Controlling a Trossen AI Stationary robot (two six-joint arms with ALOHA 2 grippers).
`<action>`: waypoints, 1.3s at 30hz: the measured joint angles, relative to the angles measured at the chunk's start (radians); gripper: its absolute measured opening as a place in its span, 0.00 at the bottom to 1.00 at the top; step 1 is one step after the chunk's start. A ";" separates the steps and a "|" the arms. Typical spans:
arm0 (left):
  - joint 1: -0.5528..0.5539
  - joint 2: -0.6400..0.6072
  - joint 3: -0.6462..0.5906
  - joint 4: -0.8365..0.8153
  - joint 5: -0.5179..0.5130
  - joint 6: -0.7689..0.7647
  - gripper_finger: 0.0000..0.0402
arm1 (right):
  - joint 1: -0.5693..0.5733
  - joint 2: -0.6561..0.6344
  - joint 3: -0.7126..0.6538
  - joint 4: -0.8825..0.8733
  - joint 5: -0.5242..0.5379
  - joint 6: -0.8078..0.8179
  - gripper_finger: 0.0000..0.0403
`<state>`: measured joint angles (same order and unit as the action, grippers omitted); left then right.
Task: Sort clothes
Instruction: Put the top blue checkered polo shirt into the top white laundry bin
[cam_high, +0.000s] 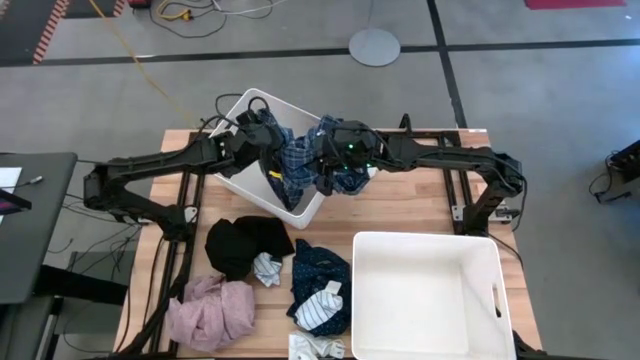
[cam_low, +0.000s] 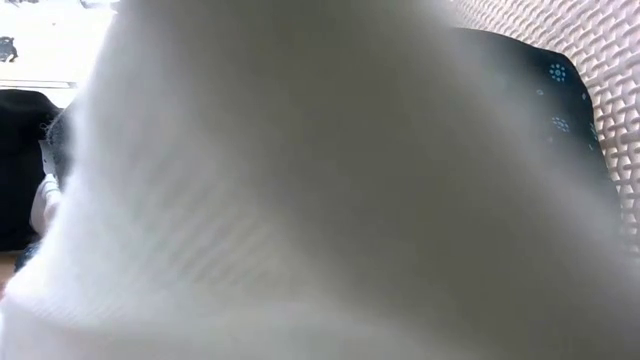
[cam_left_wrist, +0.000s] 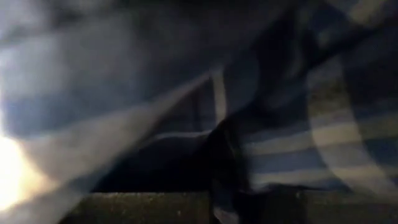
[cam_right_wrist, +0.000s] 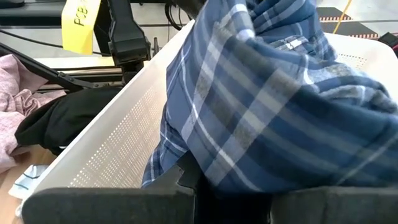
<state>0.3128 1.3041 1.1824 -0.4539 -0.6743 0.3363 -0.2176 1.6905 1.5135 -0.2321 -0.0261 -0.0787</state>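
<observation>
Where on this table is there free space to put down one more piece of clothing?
The near white bin is empty inside. Bare wood lies between it and the far bin. Crowded: black garment, pink garment and navy dotted garment fill the near-left area.

A rectangular white plastic bin (cam_high: 255, 160) with perforated walls sits tilted at the far middle of the light wooden table (cam_high: 420, 205). A second, larger white plastic bin (cam_high: 428, 295) with a handle slot stands at the near right. Beyond the table, on the grey floor, lie a round grey base plate (cam_high: 374, 46) and a yellow cable (cam_high: 135, 52). A yellow tag (cam_right_wrist: 79, 25) hangs in the right wrist view.
</observation>
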 joint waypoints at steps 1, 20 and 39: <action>0.000 0.000 0.000 -0.011 0.000 0.000 0.01 | 0.000 0.000 0.000 0.000 0.000 0.000 0.25; 0.073 0.006 -0.057 -0.164 0.115 -0.044 0.01 | 0.002 0.000 0.000 0.066 0.001 0.027 0.25; 0.132 -0.150 -0.127 -0.082 0.389 -0.097 0.69 | 0.002 0.000 0.001 0.082 0.001 0.003 0.25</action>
<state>0.4444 1.1545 1.0554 -0.5360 -0.2851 0.2397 -0.2157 1.6905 1.5146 -0.1499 -0.0254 -0.0757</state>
